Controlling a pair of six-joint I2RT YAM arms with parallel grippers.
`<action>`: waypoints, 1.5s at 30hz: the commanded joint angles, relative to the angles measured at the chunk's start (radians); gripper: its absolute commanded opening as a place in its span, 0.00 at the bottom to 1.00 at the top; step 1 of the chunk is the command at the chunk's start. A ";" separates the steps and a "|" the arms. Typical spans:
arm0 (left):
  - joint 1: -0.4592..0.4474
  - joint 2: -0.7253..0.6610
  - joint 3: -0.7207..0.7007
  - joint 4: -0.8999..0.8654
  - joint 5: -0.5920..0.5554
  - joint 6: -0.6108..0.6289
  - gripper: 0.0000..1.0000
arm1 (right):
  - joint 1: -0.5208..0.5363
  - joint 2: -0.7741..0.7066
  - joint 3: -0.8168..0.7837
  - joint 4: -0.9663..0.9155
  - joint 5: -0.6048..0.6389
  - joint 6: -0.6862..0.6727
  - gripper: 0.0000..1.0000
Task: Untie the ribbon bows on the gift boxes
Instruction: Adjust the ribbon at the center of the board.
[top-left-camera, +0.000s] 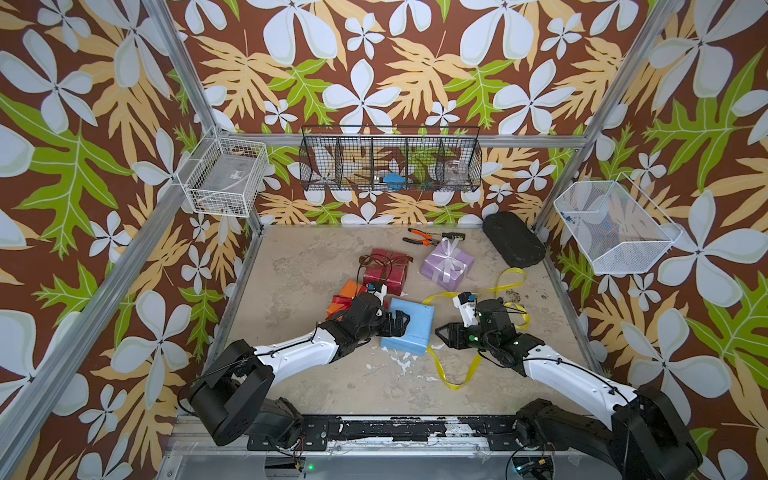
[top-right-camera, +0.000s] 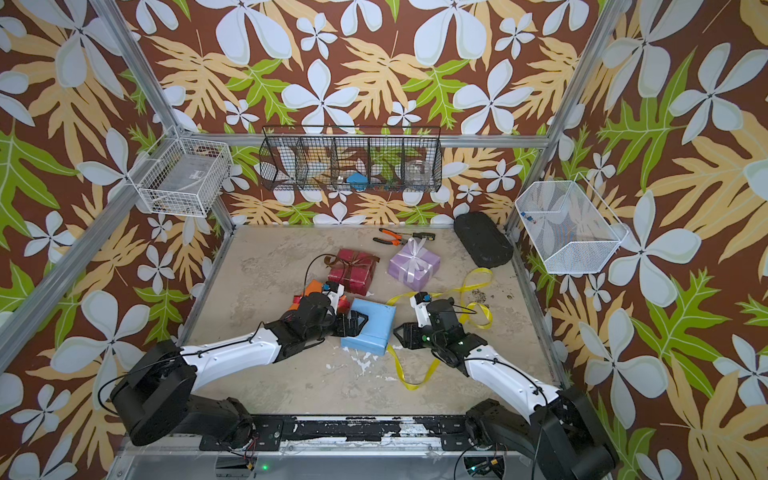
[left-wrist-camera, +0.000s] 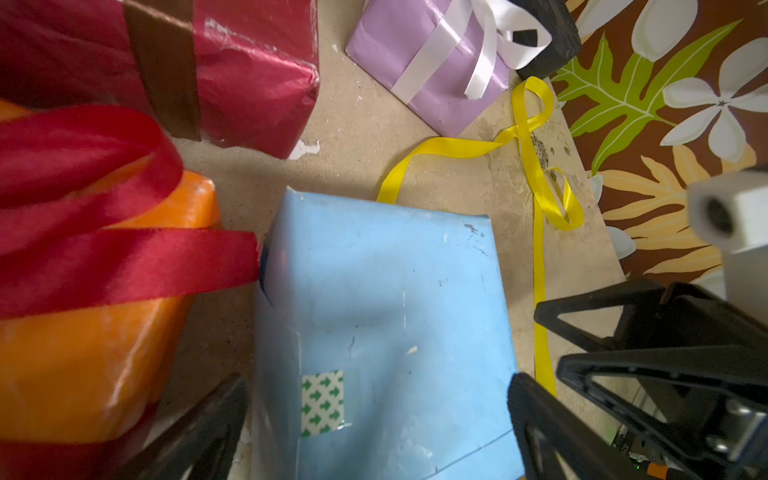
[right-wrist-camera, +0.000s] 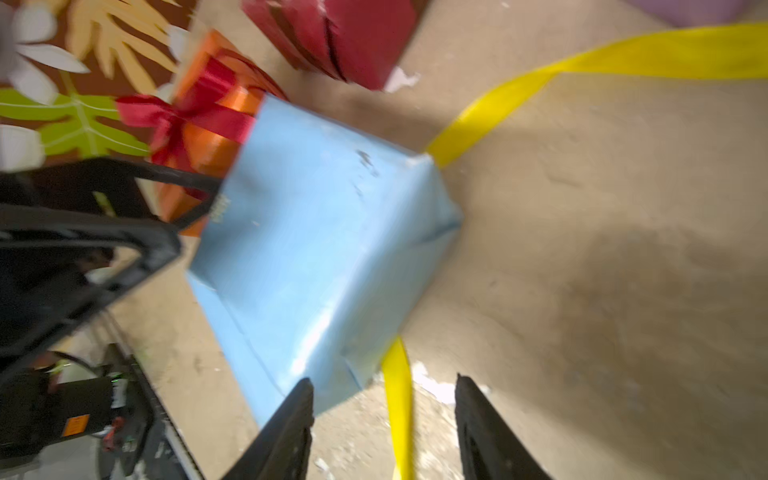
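Left gripper (top-left-camera: 402, 325): jaws spread full, straddling the left end of the light blue box (top-left-camera: 415, 320); firm grip not evident. Orange box (top-left-camera: 347, 291) crowds that side. Yellow ribbon (right-wrist-camera: 399, 407), bow undone, runs out from under the blue box's near corner and lengthwise between the jaws of the right gripper (right-wrist-camera: 383, 380), which stand apart, clear of it. Right arm nearer. Bare table to the right and front.

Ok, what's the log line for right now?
left gripper open, astride blue box | right gripper open, yellow ribbon loose between jaws | tied: red bow, brown bow, white bow
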 joint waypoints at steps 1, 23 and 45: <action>0.001 0.002 0.011 -0.011 -0.010 0.012 1.00 | 0.056 -0.005 0.001 -0.183 0.199 -0.039 0.55; 0.002 -0.042 -0.045 0.036 0.007 -0.006 1.00 | 0.324 0.309 0.114 -0.201 0.551 0.045 0.01; 0.002 -0.084 -0.094 0.050 0.010 -0.020 1.00 | -0.431 0.188 0.182 0.033 0.448 -0.054 0.03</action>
